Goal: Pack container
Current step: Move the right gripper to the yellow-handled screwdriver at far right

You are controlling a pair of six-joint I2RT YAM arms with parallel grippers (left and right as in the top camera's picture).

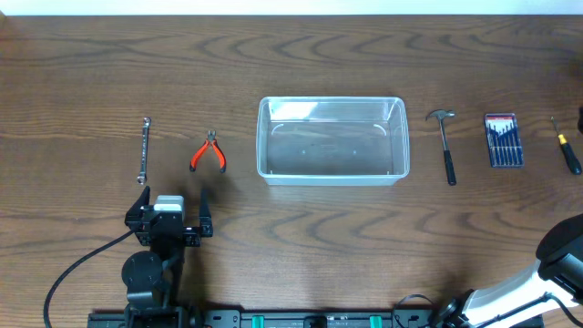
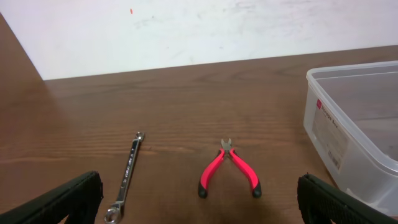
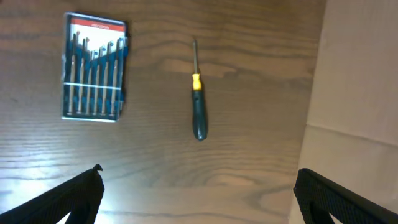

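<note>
The container (image 1: 332, 179), a clear rectangular tub, stands empty at the table's middle; its left wall shows in the left wrist view (image 2: 329, 130). Left of it lie red-handled pliers (image 1: 209, 153) (image 2: 229, 171) and a steel wrench (image 1: 144, 150) (image 2: 127, 177). To its right are a hammer (image 1: 446, 146), a cased screwdriver set (image 1: 503, 139) (image 3: 93, 74) and a single screwdriver (image 1: 567, 150) (image 3: 197, 93). My left gripper (image 1: 173, 202) (image 2: 199, 199) is open, just short of the pliers and wrench, holding nothing. My right gripper (image 3: 199, 193) is open over bare wood, short of the screwdriver.
The right arm (image 1: 560, 260) enters from the bottom right corner of the overhead view. The table's right edge (image 3: 314, 112) runs just right of the screwdriver. A pale wall (image 2: 186, 25) stands behind the table's far edge.
</note>
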